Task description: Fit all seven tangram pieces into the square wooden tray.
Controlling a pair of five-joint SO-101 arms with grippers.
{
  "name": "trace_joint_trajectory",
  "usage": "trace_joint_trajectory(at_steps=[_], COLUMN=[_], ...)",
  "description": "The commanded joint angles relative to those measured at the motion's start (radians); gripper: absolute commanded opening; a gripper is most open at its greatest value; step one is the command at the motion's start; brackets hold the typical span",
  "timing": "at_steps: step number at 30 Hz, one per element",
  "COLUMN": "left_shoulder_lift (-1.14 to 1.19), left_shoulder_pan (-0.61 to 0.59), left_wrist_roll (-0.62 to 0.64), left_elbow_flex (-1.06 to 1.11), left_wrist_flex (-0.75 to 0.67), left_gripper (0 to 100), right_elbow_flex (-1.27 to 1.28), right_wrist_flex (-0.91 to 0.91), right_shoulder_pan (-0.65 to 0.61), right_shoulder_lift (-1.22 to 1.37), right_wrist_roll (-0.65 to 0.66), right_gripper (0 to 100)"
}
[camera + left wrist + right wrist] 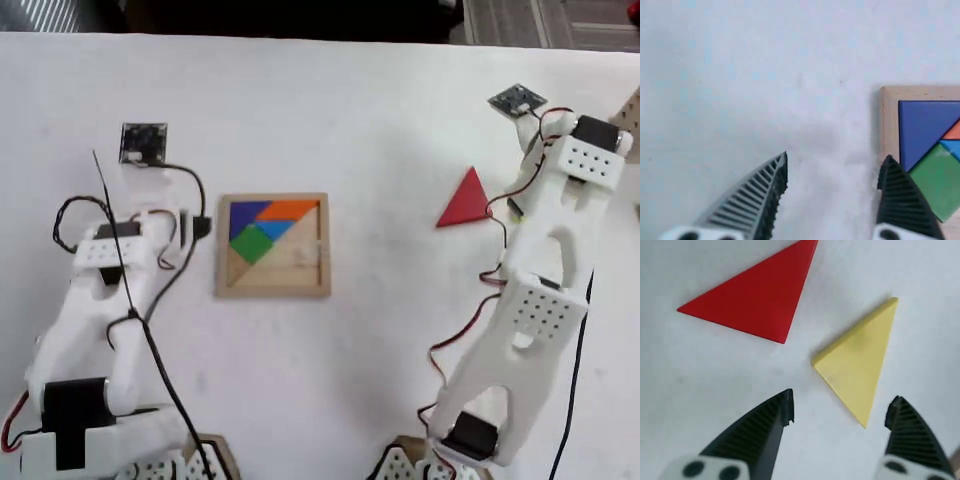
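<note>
your right gripper (843, 396) hangs wide open over the yellow triangle (860, 360), which lies flat on the table (690, 390) with only a thin corner between the jaws. close here and, i judge, you pinch that corner alone, so the flat piece may pivot or skid out. just beyond it lies the red triangle (760, 300), near but apart, and a shoved yellow piece could knock it.

the red triangle sits well apart at 3 o'clock from the wooden tray (222, 245). four pieces (268, 225) fill the tray's 10-to-12 o'clock part. your left gripper (836, 157) is also open, at the tray's 9 o'clock rim with one jaw over the edge. lowering it there could nudge the tray.
</note>
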Motion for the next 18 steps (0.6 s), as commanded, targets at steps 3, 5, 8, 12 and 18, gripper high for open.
trace_joint_trajectory(at_steps=[3,5,8,12,18], left_shoulder_lift=[-0.004,-0.004,-0.004,-0.004,-0.004], left_shoulder_pan=[-0.004,-0.004,-0.002,0.002,0.004], left_wrist_roll=[-0.002,-0.003,-0.005,-0.008,-0.008], left_elbow_flex=[-0.021,-0.021,-0.023,-0.023,-0.021], left_wrist_flex=[-0.021,-0.021,-0.021,-0.021,-0.023], left_gripper=[31,31,31,31,31], right_elbow_flex=[-0.261,-0.324,-0.39,-0.381,-0.376], right_wrist_flex=[0.042,0.044,0.054,0.061,0.058], right_shoulder_pan=[-0.002,-0.002,-0.001,0.001,0.025], right_shoulder_lift=[0.177,0.236,0.286,0.291,0.297], right_wrist_roll=[0.02,0.021,0.023,0.057,0.097], right_gripper=[29.3,29.3,29.3,29.3,29.4])
